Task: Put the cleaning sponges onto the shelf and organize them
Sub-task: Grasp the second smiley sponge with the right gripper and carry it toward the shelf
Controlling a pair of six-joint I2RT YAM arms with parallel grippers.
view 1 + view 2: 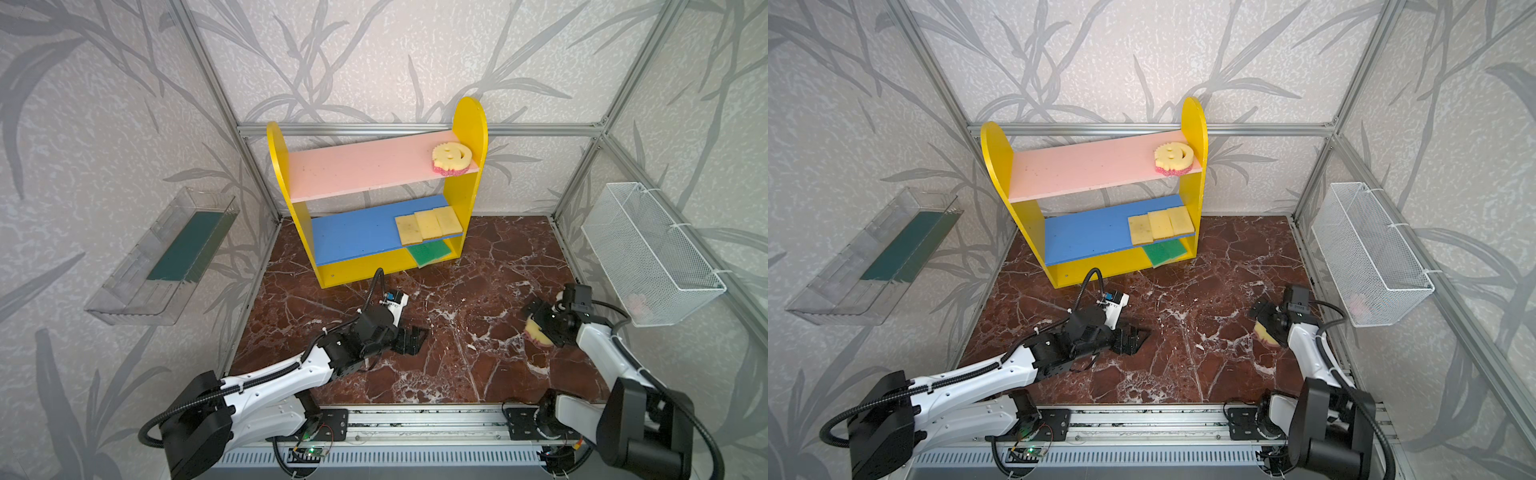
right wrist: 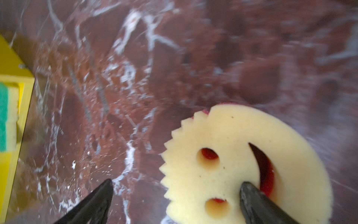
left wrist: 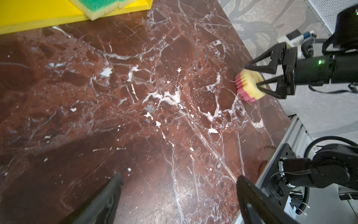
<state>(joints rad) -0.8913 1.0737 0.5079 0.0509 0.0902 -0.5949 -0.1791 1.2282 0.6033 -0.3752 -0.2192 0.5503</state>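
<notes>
One smiley sponge (image 2: 232,161) on table (image 2: 174,58): right gripper (image 2: 177,182) jaws wide, one tip on its face, jagged edge between them. Shift sideways to straddle it before closing. Left gripper (image 3: 179,175) wide, empty.

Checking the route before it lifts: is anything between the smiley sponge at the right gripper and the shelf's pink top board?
Nothing visible. Only bare table lies between the smiley sponge and the shelf, and the pink top board is free apart from a second smiley sponge at its right end.
</notes>
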